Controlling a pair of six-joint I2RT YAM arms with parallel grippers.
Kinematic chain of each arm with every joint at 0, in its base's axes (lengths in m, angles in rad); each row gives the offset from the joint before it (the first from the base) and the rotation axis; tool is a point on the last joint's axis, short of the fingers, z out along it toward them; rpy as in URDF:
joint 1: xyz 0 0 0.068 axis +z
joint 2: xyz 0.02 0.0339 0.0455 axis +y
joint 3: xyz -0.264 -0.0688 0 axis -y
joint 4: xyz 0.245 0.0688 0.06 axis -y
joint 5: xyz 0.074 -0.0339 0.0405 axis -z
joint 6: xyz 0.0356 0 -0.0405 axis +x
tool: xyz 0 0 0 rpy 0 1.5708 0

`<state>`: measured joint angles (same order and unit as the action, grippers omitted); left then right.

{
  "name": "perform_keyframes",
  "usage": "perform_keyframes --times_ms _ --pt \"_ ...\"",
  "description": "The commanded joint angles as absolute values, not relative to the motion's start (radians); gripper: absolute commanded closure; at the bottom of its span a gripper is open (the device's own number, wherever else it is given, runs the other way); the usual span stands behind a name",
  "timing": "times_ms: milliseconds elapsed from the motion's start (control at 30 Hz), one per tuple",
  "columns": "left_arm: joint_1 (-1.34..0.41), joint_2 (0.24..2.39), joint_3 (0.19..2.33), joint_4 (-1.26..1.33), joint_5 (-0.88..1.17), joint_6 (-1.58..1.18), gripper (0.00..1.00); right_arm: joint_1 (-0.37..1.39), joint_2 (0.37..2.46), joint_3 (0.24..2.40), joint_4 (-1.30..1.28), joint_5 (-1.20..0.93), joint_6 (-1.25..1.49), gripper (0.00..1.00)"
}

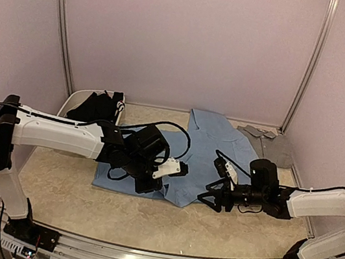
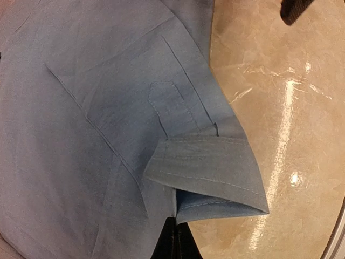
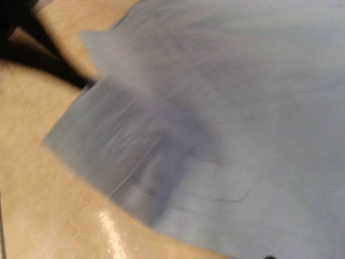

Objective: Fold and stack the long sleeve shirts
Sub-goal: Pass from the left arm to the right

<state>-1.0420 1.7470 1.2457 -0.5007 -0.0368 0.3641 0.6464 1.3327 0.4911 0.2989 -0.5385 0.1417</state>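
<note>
The light blue shirt (image 1: 205, 151) lies spread across the middle of the table. My left gripper (image 1: 158, 189) is at its near edge, shut on a folded-over cuff (image 2: 207, 172), with its black fingers (image 2: 178, 243) pinching the cloth from above. My right gripper (image 1: 210, 200) hovers at the shirt's near right edge, its jaws spread and empty. The right wrist view is blurred and shows the blue shirt (image 3: 226, 108) on the tan table and my left gripper's black fingers holding it. The grey shirt (image 1: 268, 145) lies folded at the back right. The black shirt (image 1: 97, 108) lies in a tub at the back left.
A white plastic tub (image 1: 72, 99) stands at the back left against the wall. The tan tabletop (image 1: 144, 224) stretches in front of the shirt. Purple walls with metal rails close in the back and sides.
</note>
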Motion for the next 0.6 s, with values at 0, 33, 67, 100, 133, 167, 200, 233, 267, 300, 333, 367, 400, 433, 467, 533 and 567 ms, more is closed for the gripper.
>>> perform_keyframes --times_ms 0,33,67,100,133,167,200,233,267,300,333,367,400,433,467,533,567 --pt "-1.001 1.734 1.256 -0.473 0.098 0.342 1.00 0.770 1.351 0.401 0.607 -0.371 0.162 0.33" --pt "-0.994 1.739 1.266 -0.482 0.112 0.337 1.00 0.803 1.371 0.401 0.624 -0.320 0.153 0.33" --pt "-0.987 1.746 1.276 -0.493 0.127 0.334 1.00 0.833 1.393 0.407 0.637 -0.273 0.143 0.34" --pt "-0.980 1.750 1.290 -0.502 0.141 0.330 1.00 0.858 1.414 0.415 0.644 -0.234 0.134 0.35" --pt "-0.976 1.760 1.298 -0.511 0.150 0.326 1.00 0.884 1.434 0.424 0.652 -0.195 0.126 0.36" --pt "-0.972 1.765 1.304 -0.518 0.158 0.322 1.00 0.906 1.450 0.432 0.661 -0.159 0.117 0.37" --pt "-0.969 1.770 1.308 -0.522 0.167 0.319 1.00 0.927 1.468 0.442 0.662 -0.129 0.106 0.37" --pt "-0.966 1.776 1.312 -0.526 0.176 0.316 1.00 0.948 1.485 0.455 0.661 -0.092 0.096 0.37" --pt "-0.962 1.779 1.314 -0.529 0.187 0.313 1.00 0.966 1.503 0.474 0.656 -0.067 0.084 0.38" --pt "-0.959 1.783 1.315 -0.533 0.195 0.309 1.00 0.981 1.523 0.492 0.651 -0.042 0.074 0.38" --pt "-0.955 1.785 1.317 -0.536 0.200 0.308 1.00 1.000 1.542 0.508 0.648 -0.019 0.065 0.39" --pt "-0.952 1.788 1.318 -0.537 0.208 0.307 1.00 1.011 1.564 0.523 0.645 -0.009 0.052 0.39" --pt "-0.949 1.788 1.319 -0.539 0.214 0.306 1.00 1.024 1.584 0.539 0.644 0.022 0.037 0.40" --pt "-0.946 1.791 1.320 -0.540 0.219 0.304 1.00 1.033 1.600 0.553 0.642 0.035 0.028 0.40" --pt "-0.943 1.794 1.321 -0.541 0.223 0.302 1.00 1.038 1.616 0.566 0.643 0.041 0.020 0.41" --pt "-0.939 1.799 1.324 -0.546 0.230 0.297 1.00 1.045 1.645 0.585 0.645 0.046 0.011 0.45" --pt "-0.936 1.800 1.324 -0.546 0.235 0.295 1.00 1.049 1.657 0.593 0.645 0.043 0.011 0.46"
